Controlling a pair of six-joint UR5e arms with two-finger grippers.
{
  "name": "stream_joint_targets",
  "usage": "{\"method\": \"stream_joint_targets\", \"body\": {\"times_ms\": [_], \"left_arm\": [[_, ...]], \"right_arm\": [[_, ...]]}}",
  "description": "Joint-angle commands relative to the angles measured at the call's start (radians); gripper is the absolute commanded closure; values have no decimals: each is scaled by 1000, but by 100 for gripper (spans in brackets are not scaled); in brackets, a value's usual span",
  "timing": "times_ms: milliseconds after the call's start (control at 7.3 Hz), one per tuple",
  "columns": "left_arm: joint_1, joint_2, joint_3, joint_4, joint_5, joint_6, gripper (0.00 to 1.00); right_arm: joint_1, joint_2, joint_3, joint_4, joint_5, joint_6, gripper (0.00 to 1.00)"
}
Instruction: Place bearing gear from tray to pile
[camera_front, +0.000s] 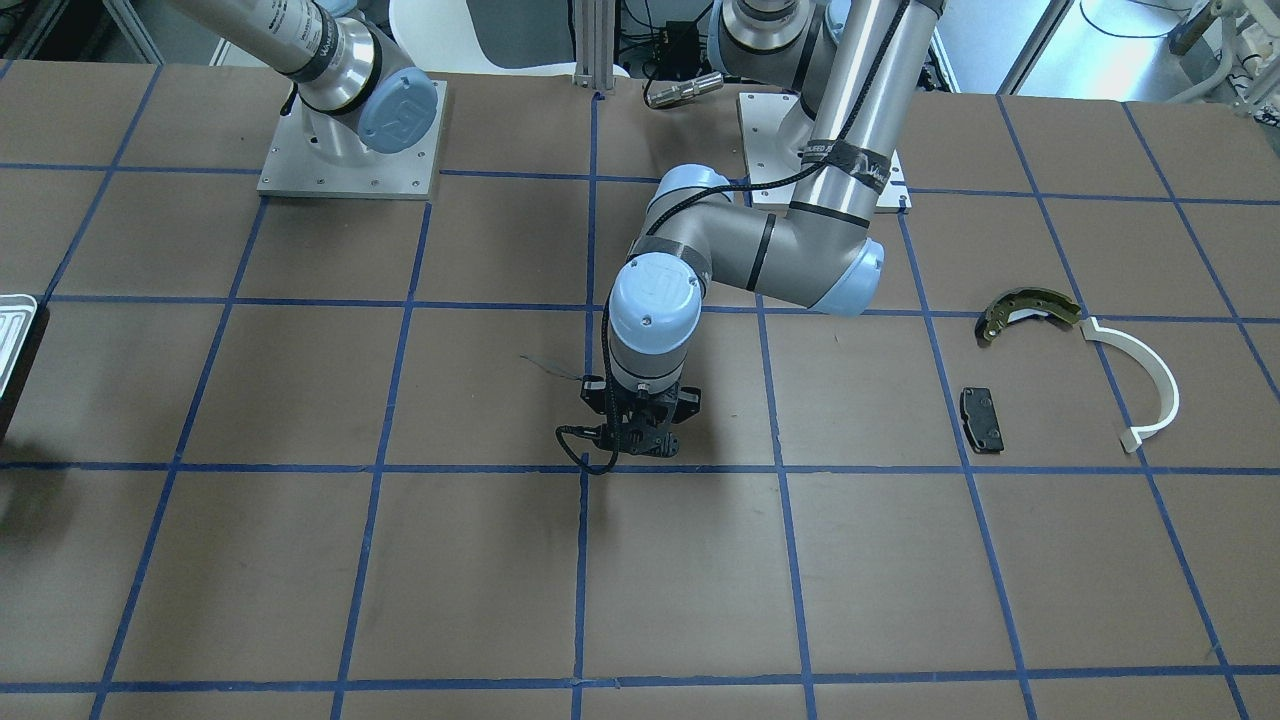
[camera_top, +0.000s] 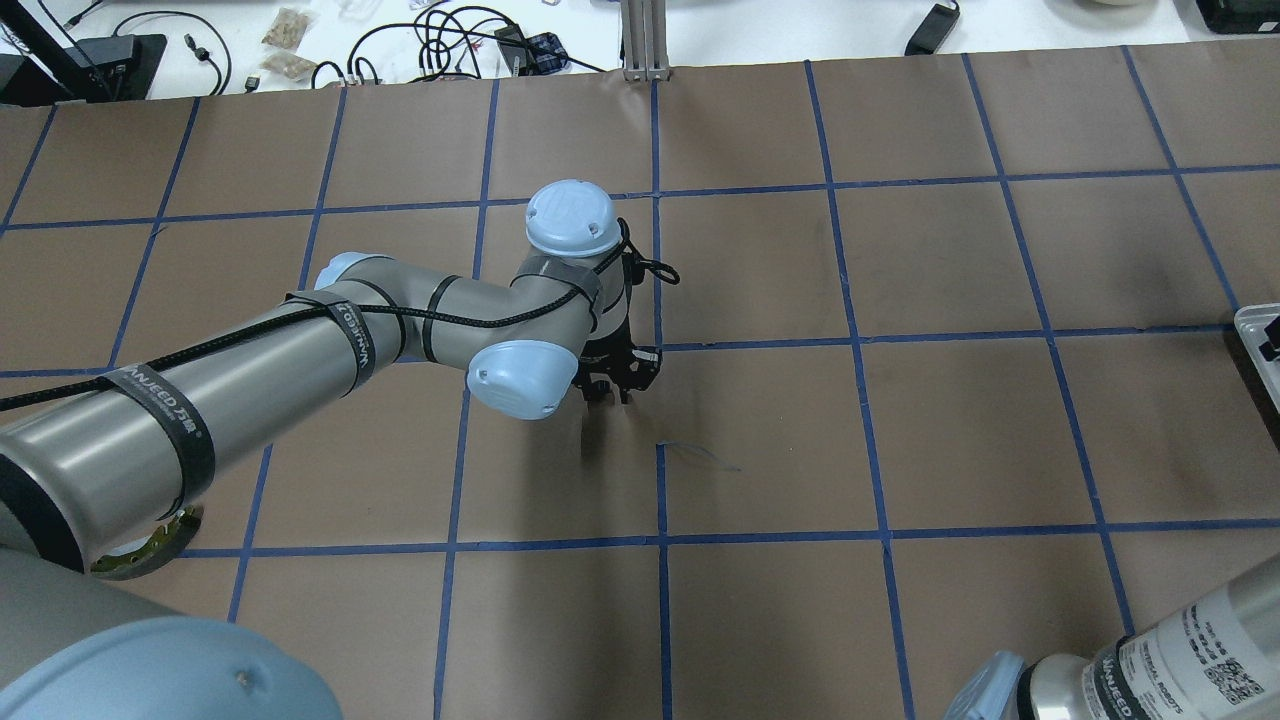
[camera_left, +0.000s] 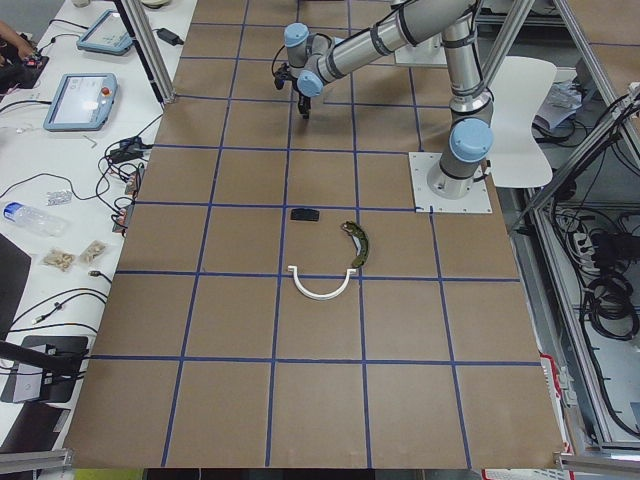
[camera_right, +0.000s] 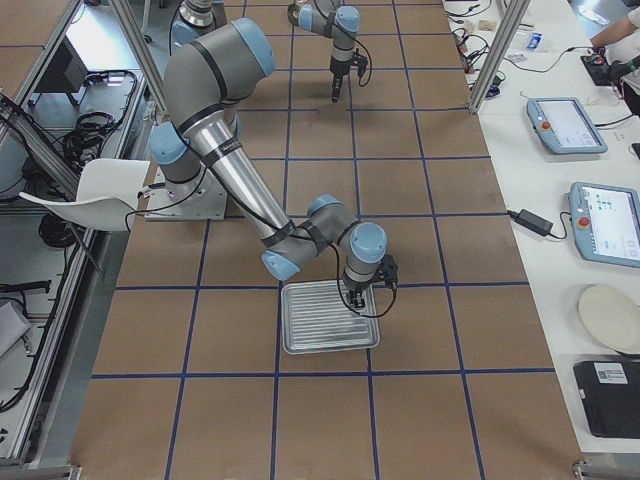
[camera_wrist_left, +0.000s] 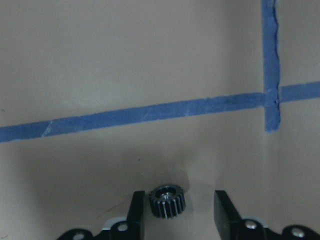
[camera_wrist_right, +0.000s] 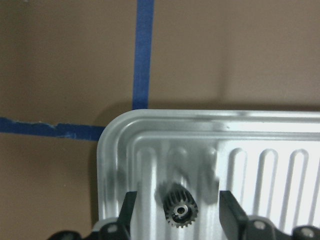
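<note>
Your left gripper (camera_front: 643, 447) hangs low over the middle of the table (camera_front: 300, 560) with its fingers (camera_wrist_left: 136, 212) spread wide. A small dark gear (camera_wrist_left: 167, 201) lies on the brown paper between them, just beside one finger and clear of the other. Your right gripper (camera_right: 356, 300) is just as wide, fingers either side of a second gear (camera_wrist_right: 181, 211) that sits on the ribbed floor of the tray (camera_wrist_right: 117, 135), near its corner. The pile — brake shoe (camera_front: 1010, 303), white arc (camera_front: 1165, 380), black pad (camera_front: 982, 418) — lies well apart from both gears, on the left arm's side of the table.
</note>
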Motion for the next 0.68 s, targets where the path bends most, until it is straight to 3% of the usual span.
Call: {"method": "stream_joint_targets", "body": {"times_ms": [0,274,548], "left_arm": [[0,0,2,-5,-1,-1,100],[6,18,20,-40,1,5,100],[93,73,101,-221,8,52,100]], "right_arm": [[0,0,2,7,-4,2,64],[0,0,9,12,-8,5,86],[5,-19,22,11,-43,23,91]]}}
